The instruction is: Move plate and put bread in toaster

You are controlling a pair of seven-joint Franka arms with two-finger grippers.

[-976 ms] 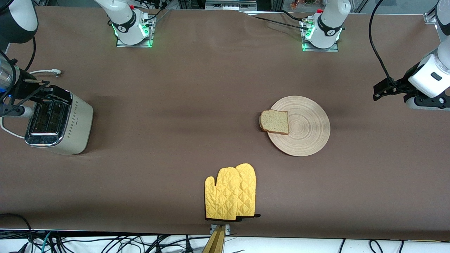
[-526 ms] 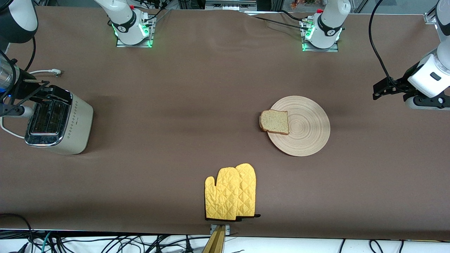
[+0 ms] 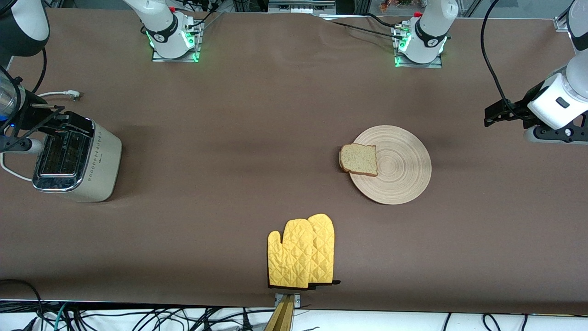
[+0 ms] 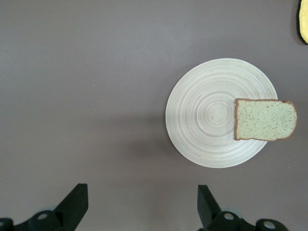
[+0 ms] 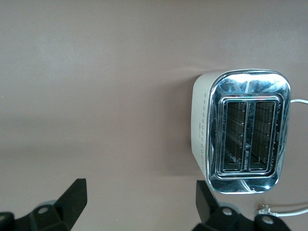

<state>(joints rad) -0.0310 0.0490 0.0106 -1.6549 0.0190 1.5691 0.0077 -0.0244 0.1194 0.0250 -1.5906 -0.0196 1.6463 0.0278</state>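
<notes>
The light-beige wooden plate (image 3: pixel 404 172) lies on the brown table toward the left arm's end. The bread (image 3: pixel 359 159) lies flat on the plate's rim on the side toward the toaster, overhanging it slightly. The cream toaster (image 3: pixel 94 161) with chrome top stands at the right arm's end, both slots empty. My left gripper (image 3: pixel 490 118) is open and empty over bare table, apart from the plate. In the left wrist view the gripper (image 4: pixel 142 207) frames bare table, with the plate (image 4: pixel 207 115) and bread (image 4: pixel 265 120) ahead. My right gripper (image 3: pixel 64 122) is open over the toaster's edge. In the right wrist view this gripper (image 5: pixel 139 202) is beside the toaster (image 5: pixel 202 130).
Two yellow quilted oven mitts (image 3: pixel 301 252) lie near the table's front edge, mid-table; one corner shows in the left wrist view (image 4: pixel 303 21). The toaster's white cord (image 3: pixel 59 94) lies on the table toward the bases; it also shows in the right wrist view (image 5: pixel 288 209).
My left gripper has shifted slightly toward the plate and the bases' side. The right arm, plate, bread and toaster have not moved.
</notes>
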